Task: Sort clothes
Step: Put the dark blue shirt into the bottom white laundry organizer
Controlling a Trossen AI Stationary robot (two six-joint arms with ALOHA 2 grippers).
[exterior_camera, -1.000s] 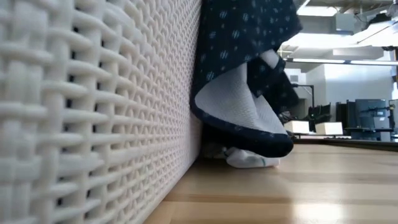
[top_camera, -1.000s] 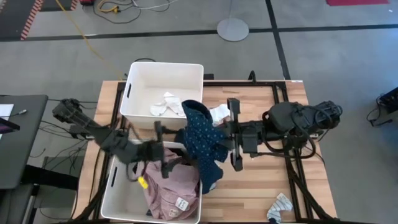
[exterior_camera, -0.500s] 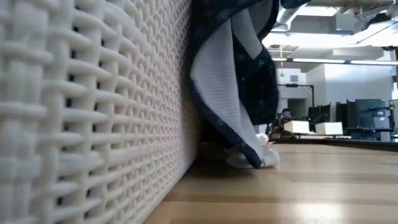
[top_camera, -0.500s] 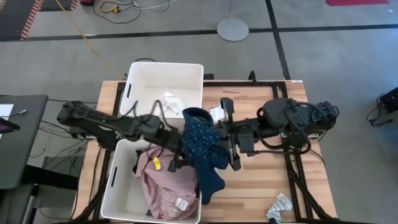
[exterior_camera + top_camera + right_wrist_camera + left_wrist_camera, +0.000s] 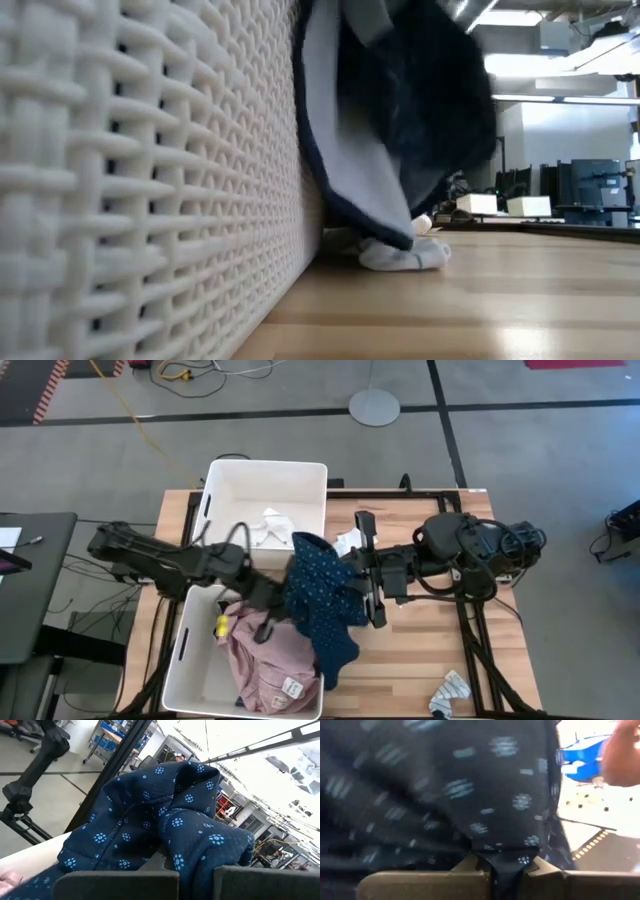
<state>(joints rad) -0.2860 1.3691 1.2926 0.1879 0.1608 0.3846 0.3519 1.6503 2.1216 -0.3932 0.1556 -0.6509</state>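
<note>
The navy dotted piece (image 5: 322, 598) hangs between both grippers, above the gap beside the two white bins. My left gripper (image 5: 280, 600) is shut on its left side, and my right gripper (image 5: 357, 585) is shut on its right side. The piece's lower end (image 5: 385, 170) dangles against the near bin's wall, just above the table. A pale pink shirt (image 5: 268, 660) lies in the near bin (image 5: 185, 670). White socks (image 5: 265, 528) lie in the far bin (image 5: 235, 475). A white sock (image 5: 402, 256) lies on the table under the hanging piece. My left gripper pinches a bunched fold of the navy dotted piece (image 5: 506, 862) between its two fingers, coming level from the table's left. The cloth fills the view above the fingers and hangs clear. My right gripper pinches a gathered fold of the navy dotted piece (image 5: 195, 862) between its two fingers, coming level from the table's right. The cloth bulges up over the fingers (image 5: 270, 882) and hangs below them, clear of the table.
A striped sock (image 5: 450, 695) lies near the table's near right corner. A small white piece (image 5: 347, 543) lies on the table beside the far bin. The wooden table (image 5: 440, 650) shows bare to the right of the arms.
My left gripper has gone from above the near bin toward the table's right, to the navy dotted piece, and has shut on its left side. My right gripper has drifted a little toward the left. The piece's lower end has swung in against the bin wall.
</note>
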